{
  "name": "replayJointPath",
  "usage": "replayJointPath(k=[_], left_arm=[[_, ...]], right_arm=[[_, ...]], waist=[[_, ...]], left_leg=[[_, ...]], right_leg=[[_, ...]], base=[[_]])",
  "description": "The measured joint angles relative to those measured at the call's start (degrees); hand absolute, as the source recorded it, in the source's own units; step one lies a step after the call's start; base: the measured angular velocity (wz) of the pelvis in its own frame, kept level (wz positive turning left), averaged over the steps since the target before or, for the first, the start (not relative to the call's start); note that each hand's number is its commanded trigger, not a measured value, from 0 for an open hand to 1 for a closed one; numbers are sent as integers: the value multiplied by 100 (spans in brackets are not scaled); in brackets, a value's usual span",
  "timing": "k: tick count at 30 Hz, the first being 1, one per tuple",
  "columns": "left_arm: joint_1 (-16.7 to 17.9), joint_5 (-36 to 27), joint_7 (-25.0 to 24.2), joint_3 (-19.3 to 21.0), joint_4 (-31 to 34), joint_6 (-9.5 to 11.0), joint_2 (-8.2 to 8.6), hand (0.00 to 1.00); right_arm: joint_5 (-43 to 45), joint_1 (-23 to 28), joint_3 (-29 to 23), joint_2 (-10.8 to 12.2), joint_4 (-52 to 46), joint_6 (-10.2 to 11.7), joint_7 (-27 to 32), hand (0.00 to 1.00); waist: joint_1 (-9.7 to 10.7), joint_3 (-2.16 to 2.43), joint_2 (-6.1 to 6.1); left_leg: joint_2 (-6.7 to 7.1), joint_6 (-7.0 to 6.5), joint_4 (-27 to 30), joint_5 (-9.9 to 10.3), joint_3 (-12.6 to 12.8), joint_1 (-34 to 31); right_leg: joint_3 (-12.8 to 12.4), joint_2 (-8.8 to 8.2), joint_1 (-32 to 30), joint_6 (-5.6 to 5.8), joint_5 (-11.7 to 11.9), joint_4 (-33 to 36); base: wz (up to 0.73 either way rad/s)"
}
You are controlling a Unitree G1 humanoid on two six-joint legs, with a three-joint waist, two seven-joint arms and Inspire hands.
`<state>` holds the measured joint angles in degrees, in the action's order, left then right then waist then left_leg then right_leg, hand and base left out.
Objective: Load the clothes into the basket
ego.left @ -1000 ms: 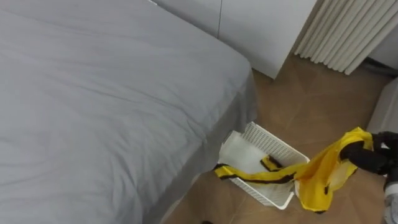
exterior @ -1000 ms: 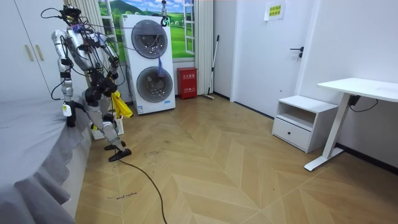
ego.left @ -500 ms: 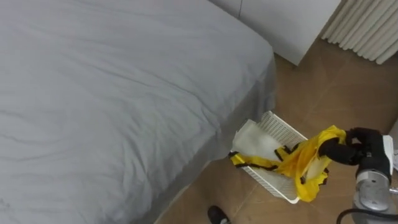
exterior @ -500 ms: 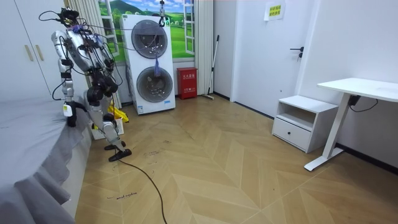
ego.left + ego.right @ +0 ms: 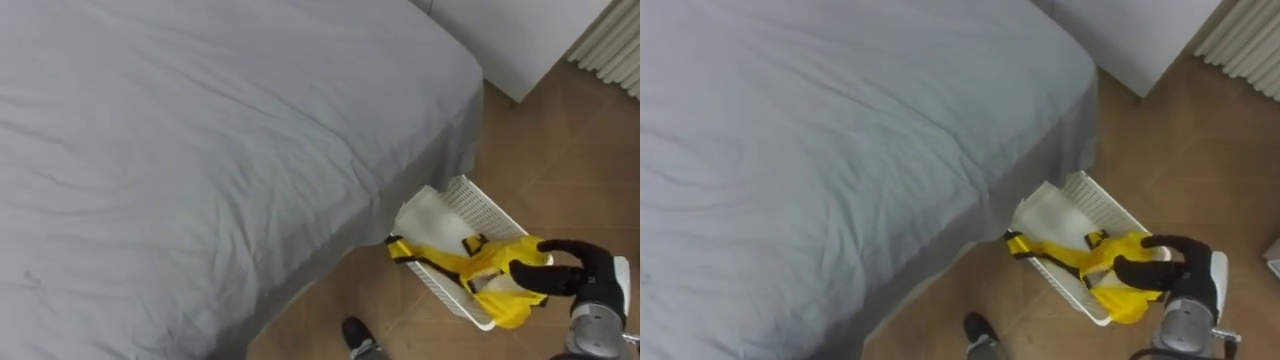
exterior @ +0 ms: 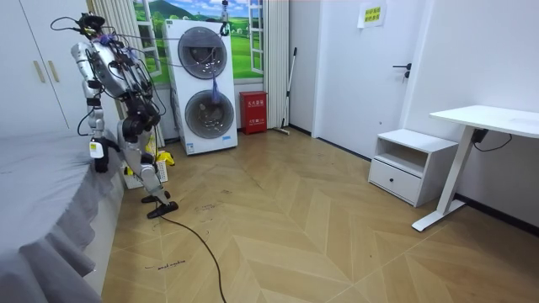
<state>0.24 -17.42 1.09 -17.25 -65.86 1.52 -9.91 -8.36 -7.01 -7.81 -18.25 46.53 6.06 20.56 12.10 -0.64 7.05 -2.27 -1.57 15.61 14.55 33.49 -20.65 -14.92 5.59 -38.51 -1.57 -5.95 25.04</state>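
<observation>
A white lattice basket (image 5: 478, 196) stands on the wood floor against the foot corner of the grey bed (image 5: 200, 130). A white cloth (image 5: 425, 215) lies in its near-bed end. A yellow garment with black trim (image 5: 470, 270) is draped across the basket's inside and over its front rim. My right hand (image 5: 570, 275), black, reaches in from the right just above the basket, its fingers and thumb open, letting go of the garment's bunched end. In the room view I stand bent beside the bed, and my left hand (image 6: 98, 157) hangs low by the mattress edge.
White wardrobe doors (image 5: 530, 40) and a pleated curtain (image 5: 615, 45) lie beyond the bed corner. In the room view a stacked washer and dryer (image 6: 206, 88), a red box (image 6: 253, 112), a white nightstand (image 6: 402, 164) and a desk (image 6: 484, 122) stand farther off.
My right hand has come down and toward the bed with the yellow garment. The garment hung in the air beside the basket before and now rests inside it. The head camera has tilted downward.
</observation>
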Motion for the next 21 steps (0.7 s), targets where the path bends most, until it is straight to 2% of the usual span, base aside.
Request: replayJointPath(k=[4,15,21], left_arm=[[-5,-115,69,-162,-1,13,-8,0],[-72,-119,199,-311,-3,117,-16,0],[-71,-113,191,-305,17,114,-23,0]], right_arm=[[-232,7,2,-2,121,50,18,0],[-483,119,112,1,267,93,48,0],[-485,230,160,4,397,96,37,0]], waist=[[-7,0,5],[-22,-3,23],[-36,-26,-15]], left_leg=[[-5,2,28,-2,-67,-90],[-12,6,87,-4,-93,-104],[-4,6,73,-4,-107,17]], right_leg=[[87,-22,-93,-43,-20,69],[113,-40,-87,-51,-30,84],[123,-55,45,-34,-55,75]], base=[[11],[1],[2]])
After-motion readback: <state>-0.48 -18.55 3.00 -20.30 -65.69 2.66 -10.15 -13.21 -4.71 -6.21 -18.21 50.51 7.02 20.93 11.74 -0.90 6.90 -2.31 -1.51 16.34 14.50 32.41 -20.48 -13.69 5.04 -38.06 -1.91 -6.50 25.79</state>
